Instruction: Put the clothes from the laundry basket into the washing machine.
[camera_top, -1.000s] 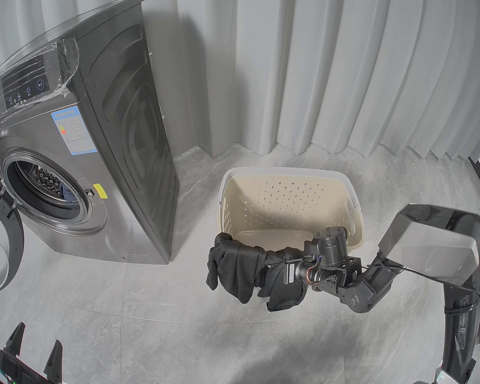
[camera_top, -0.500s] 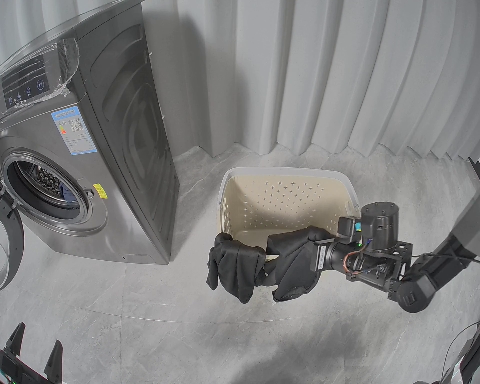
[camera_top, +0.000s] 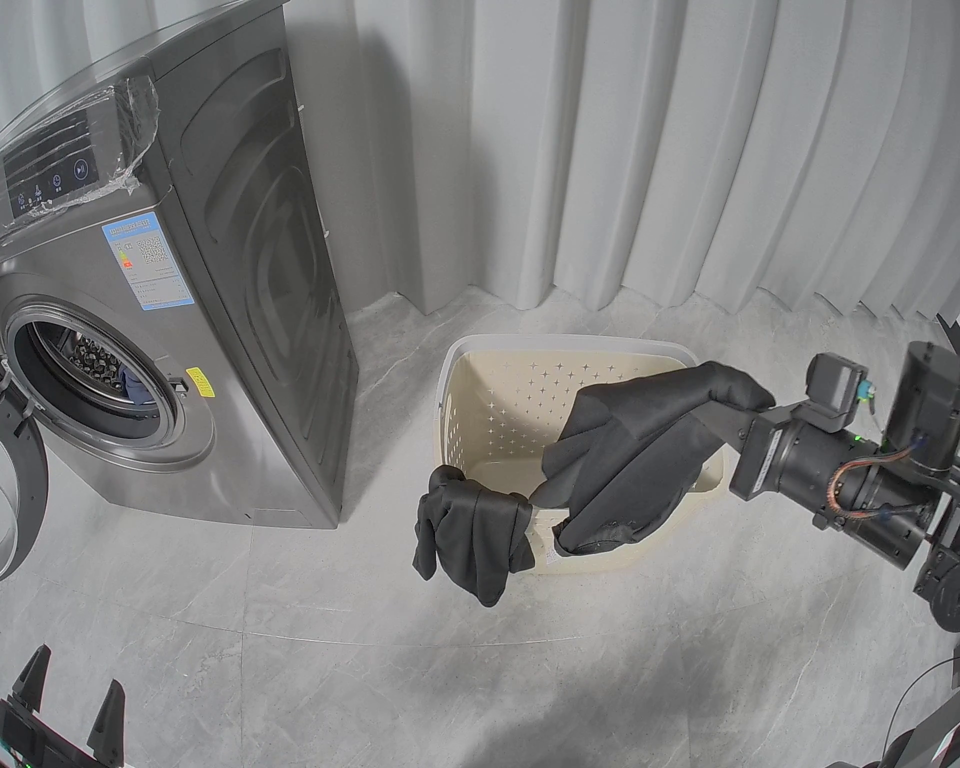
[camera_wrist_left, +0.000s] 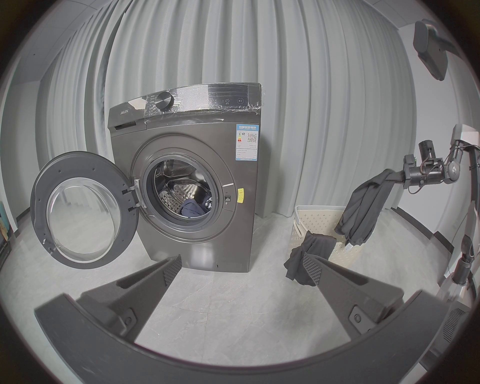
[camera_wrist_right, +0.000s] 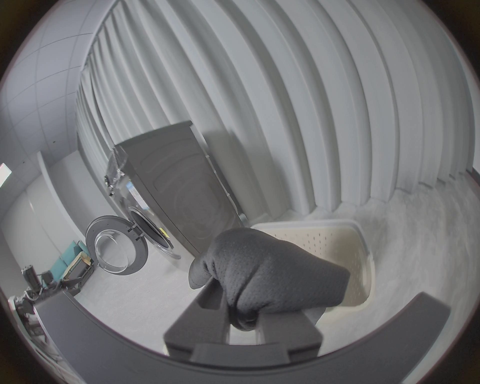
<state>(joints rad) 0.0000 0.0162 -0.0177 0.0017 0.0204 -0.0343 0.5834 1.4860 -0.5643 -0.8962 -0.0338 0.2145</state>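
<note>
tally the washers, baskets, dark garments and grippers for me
washing machine: 1
laundry basket: 1
dark garments: 2
grippers: 2, left gripper and right gripper
total: 6

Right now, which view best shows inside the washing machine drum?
Left wrist view: the drum faces it squarely, blue clothes inside. Head view sees it obliquely; right wrist view sees it edge-on, far off.
</note>
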